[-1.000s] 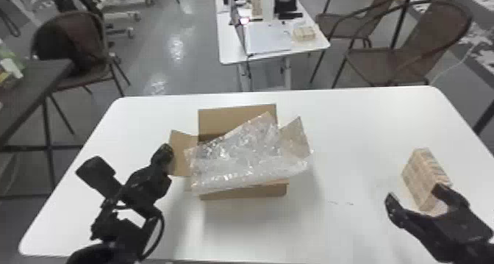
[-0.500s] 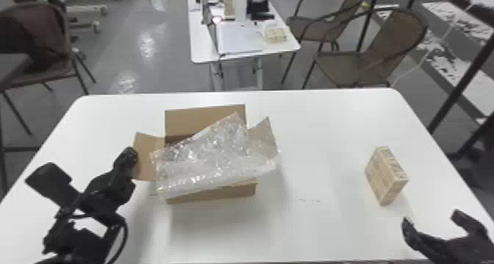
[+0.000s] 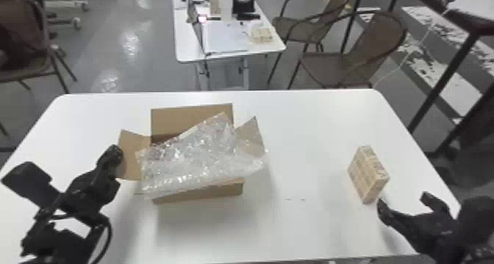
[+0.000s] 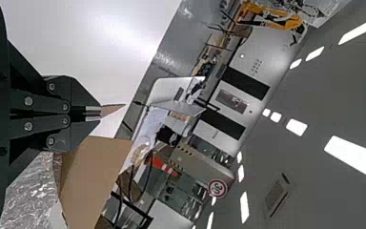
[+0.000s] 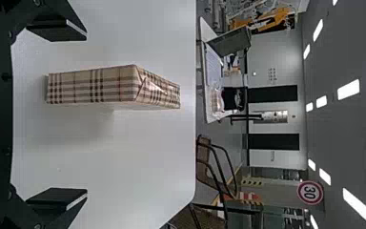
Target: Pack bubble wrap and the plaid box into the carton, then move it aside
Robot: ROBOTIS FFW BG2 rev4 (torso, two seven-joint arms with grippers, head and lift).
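The open carton (image 3: 198, 191) is left of the table's middle, with crumpled bubble wrap (image 3: 198, 156) spread over its opening and hanging past the front and right edges. At the carton's left flap (image 3: 133, 156) is my left gripper (image 3: 117, 157). In the left wrist view the left gripper (image 4: 100, 113) is shut with a brown flap corner sticking out past the fingertips. The plaid box (image 3: 367, 174) stands on the table at the right. My right gripper (image 3: 406, 200) is open just right and nearside of it; in the right wrist view the right gripper (image 5: 83, 114) stands wide, the plaid box (image 5: 95, 86) ahead, untouched.
The white table (image 3: 312, 134) has open surface between the carton and the plaid box. Beyond its far edge are a smaller table (image 3: 229, 53) with papers and devices, and brown chairs (image 3: 342, 57).
The head view has turned to the right, shifting the scene leftward. My right gripper has backed off right and nearer from around the plaid box, then come partway back, staying open. The left keeps to the flap.
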